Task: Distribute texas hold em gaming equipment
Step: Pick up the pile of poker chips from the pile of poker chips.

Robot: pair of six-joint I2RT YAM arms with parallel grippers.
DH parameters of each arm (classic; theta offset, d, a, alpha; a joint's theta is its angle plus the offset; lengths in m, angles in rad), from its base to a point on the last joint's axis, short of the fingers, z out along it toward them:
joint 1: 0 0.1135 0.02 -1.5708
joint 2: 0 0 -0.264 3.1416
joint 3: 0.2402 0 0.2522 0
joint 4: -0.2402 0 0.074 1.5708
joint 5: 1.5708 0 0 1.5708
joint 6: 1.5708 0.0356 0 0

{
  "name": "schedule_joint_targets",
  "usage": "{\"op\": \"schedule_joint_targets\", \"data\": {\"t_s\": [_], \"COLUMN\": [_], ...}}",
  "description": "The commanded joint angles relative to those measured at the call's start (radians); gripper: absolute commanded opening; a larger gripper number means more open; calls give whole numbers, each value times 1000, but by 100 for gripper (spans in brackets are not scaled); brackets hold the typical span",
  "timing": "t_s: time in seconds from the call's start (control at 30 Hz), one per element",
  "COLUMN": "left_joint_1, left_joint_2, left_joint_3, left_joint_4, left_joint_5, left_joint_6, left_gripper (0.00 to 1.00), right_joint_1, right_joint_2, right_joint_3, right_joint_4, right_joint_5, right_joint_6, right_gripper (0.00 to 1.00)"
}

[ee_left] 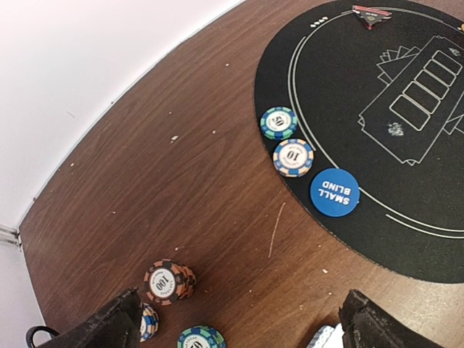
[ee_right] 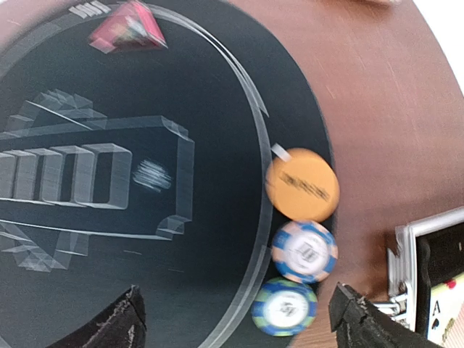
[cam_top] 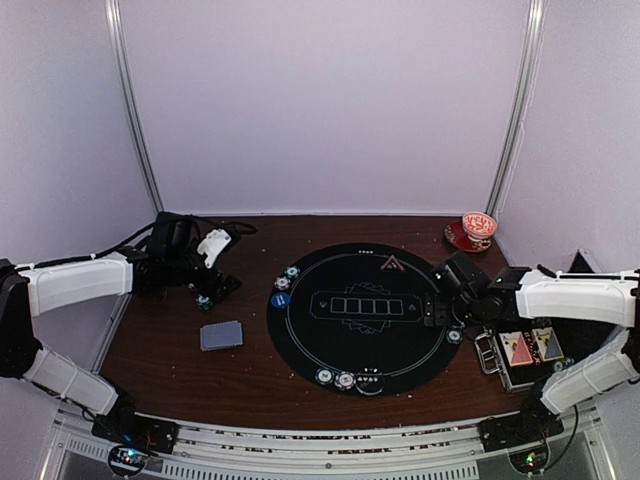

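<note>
1. Near rim of the mat (cam_top: 300,350): a few placed chips (cam_top: 337,378) lie flat on it, well apart from both pincers.
2. Card deck (cam_top: 221,335): face down on the counter (cam_top: 160,360), left of the mat, with its long axis roughly across the counter. The left arm is plainly the nearer.
3. Left pincer (ee_left: 243,312): released, jaws wide, nothing in them. It hovers over the loose supply chips.
   - The 100 stack (ee_left: 168,281) lies just beside the finger on the view's left side, off the midline.
   - A teal chip (ee_left: 201,338) lies closer to centre, partly cut by the frame.
   - Judgement: a pick here calls for a small sideways shift toward the stack before descent.
4. Right pincer (ee_right: 235,304): released and empty, above the mat's right rim. Two rim chips (ee_right: 304,250) and the orange disc (ee_right: 301,184) lie flat there in a row, close against one another.
5. Far rim: the red triangle marker (cam_top: 391,263) lies apart from both arms.
</note>
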Motion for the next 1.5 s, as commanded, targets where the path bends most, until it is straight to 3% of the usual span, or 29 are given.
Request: {"op": "schedule_joint_targets", "data": {"t_s": [0.0, 0.23, 0.43, 0.7, 1.47], "left_joint_1": [28, 89, 180, 236, 250], "left_joint_2": [-5, 62, 186, 347, 441], "left_joint_3": [3, 38, 157, 268, 250], "left_joint_4": [43, 27, -27, -90, -73], "left_joint_5": [-20, 5, 89, 173, 122], "left_joint_6": [-16, -21, -14, -7, 3], "left_gripper": [98, 98, 98, 96, 80], "right_joint_1": [48, 76, 81, 91, 118], "right_joint_2": [-58, -61, -54, -120, -130], "right_joint_3": [93, 124, 106, -2, -44], "right_joint_4": [-12, 82, 172, 292, 320], "right_joint_5": [15, 37, 83, 107, 149], "right_joint_6": [-60, -181, -253, -247, -237], "right_gripper": [91, 93, 93, 93, 93]}}
